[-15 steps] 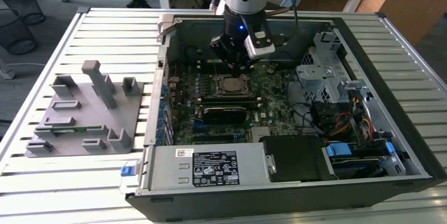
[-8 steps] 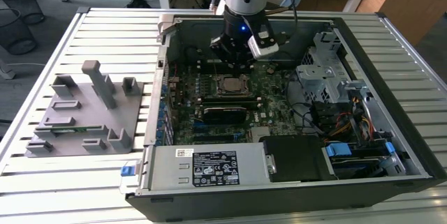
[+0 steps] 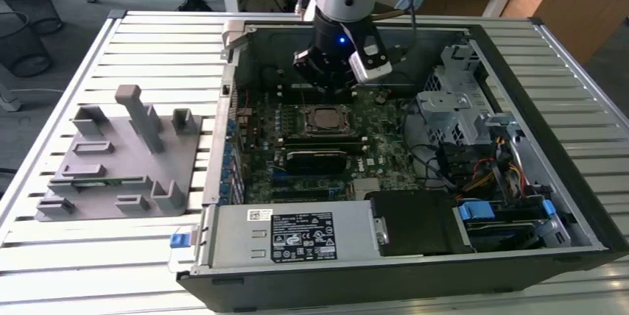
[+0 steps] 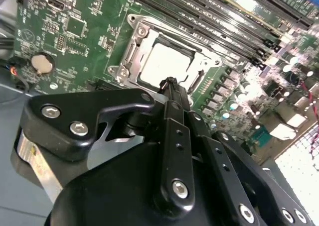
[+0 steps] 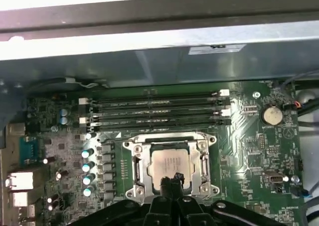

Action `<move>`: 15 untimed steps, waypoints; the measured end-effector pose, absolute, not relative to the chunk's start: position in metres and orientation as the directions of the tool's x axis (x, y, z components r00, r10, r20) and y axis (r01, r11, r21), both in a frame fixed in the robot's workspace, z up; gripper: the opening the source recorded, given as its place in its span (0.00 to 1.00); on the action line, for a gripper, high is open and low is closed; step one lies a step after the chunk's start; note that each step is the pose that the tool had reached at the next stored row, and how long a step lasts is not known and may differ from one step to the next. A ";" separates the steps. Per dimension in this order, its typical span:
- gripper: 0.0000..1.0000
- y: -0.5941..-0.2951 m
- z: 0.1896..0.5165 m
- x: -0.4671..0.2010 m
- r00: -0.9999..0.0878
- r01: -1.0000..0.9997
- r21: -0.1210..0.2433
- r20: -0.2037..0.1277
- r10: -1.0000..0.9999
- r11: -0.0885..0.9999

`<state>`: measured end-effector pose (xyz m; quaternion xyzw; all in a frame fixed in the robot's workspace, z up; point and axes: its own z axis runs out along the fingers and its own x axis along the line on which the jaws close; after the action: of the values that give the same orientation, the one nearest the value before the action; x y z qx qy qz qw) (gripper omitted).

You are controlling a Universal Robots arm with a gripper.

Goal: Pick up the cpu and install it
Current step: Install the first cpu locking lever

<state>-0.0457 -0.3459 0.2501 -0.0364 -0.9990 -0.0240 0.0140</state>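
The cpu [image 3: 322, 118] lies flat in the metal-framed socket [image 3: 325, 120] on the green motherboard inside the open computer case, silver top up. In both wrist views the cpu [image 4: 164, 64] [image 5: 168, 162] sits inside the socket frame [image 5: 134, 159]. My gripper [image 3: 331, 88] hangs over the board just beyond the socket. Its black fingers [image 4: 172, 94] are pressed together with nothing between them, and their tips [image 5: 174, 178] hover over the near edge of the cpu.
Several memory slots [image 5: 154, 111] run beside the socket. The case walls [image 3: 228, 57] enclose the board, with a drive cage [image 3: 457, 101], cables [image 3: 482, 175] and a power supply [image 3: 294, 234] around it. A grey parts fixture [image 3: 118, 160] stands on the slatted table at the exterior view's left.
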 end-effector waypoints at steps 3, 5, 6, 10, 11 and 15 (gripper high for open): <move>0.12 -0.346 0.250 -0.051 -0.997 0.070 0.047 0.030 0.069 0.996; 0.12 -0.346 0.250 -0.056 -0.997 0.070 0.047 0.030 0.068 0.996; 0.12 -0.346 0.250 -0.058 -0.997 0.070 0.047 0.030 0.068 0.996; 0.12 -0.346 0.250 -0.070 -0.997 0.070 0.047 0.030 0.069 0.996; 0.12 -0.346 0.250 -0.072 -0.997 0.070 0.047 0.030 0.069 0.996; 0.12 -0.346 0.250 -0.081 -0.997 0.070 0.047 0.029 0.069 0.996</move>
<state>-0.0806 -0.3456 0.2501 -0.0347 -0.9990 -0.0242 0.0135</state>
